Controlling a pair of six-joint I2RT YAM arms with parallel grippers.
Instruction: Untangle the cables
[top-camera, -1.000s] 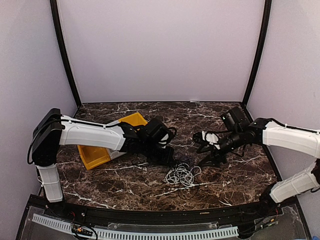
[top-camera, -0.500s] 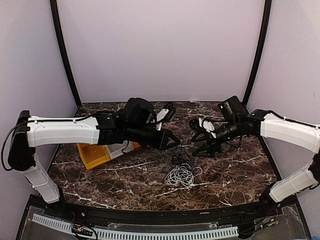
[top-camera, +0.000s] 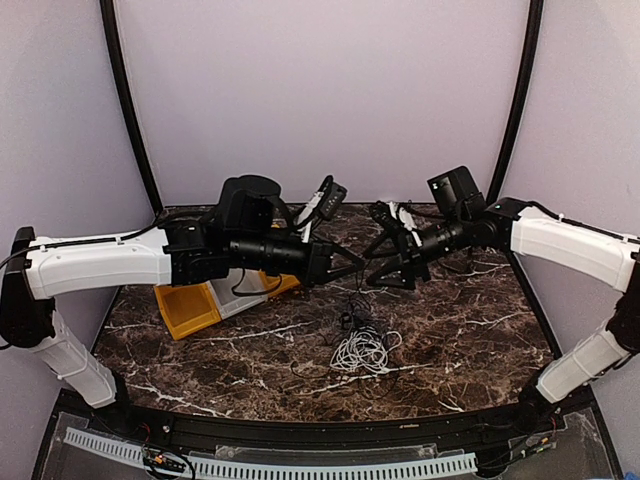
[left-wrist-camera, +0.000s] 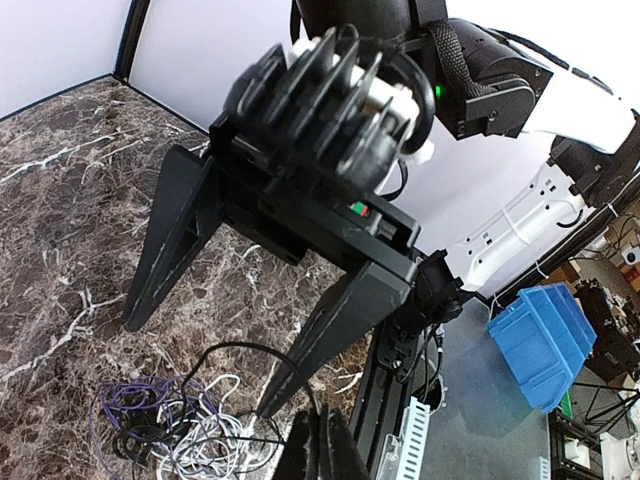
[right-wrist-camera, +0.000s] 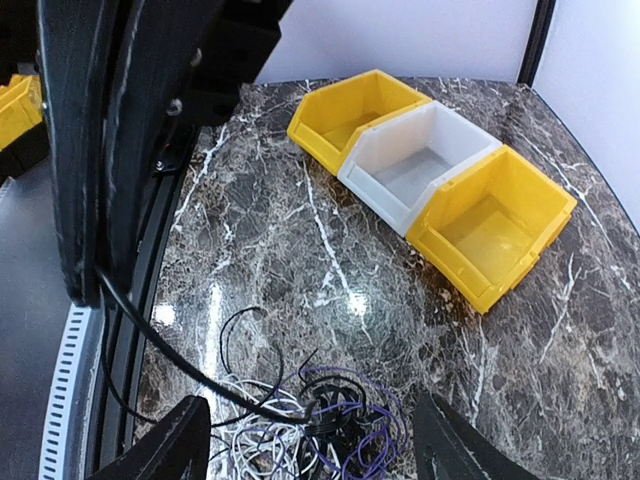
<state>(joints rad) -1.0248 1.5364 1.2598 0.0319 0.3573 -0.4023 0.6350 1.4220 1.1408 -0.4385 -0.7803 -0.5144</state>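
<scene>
The cables (top-camera: 362, 348) lie in a small tangle of white, purple and black cords on the marble table, in front of both grippers. In the right wrist view the cables (right-wrist-camera: 330, 430) sit between my open fingers. My left gripper (top-camera: 356, 268) hangs above the tangle, shut on one black cable (right-wrist-camera: 180, 365) that hangs slack from its tip down into the heap. The left wrist view shows that black cable (left-wrist-camera: 230, 348) looping up to my left gripper (left-wrist-camera: 320, 440). My right gripper (top-camera: 372, 270) faces it closely, open, holding nothing. The right gripper (left-wrist-camera: 200, 370) fills the left wrist view.
Three bins stand in a row at the left under my left arm: a yellow bin (top-camera: 190, 308), a white bin (right-wrist-camera: 420, 165) and another yellow bin (right-wrist-camera: 495, 225). A blue bin (left-wrist-camera: 555, 340) sits off the table. The table's front rail (top-camera: 300, 430) runs below.
My left arm has risen and reached right toward the centre, drawing the black cable up from the tangle. My right gripper has lifted, moved back-left to face it, and opened wider.
</scene>
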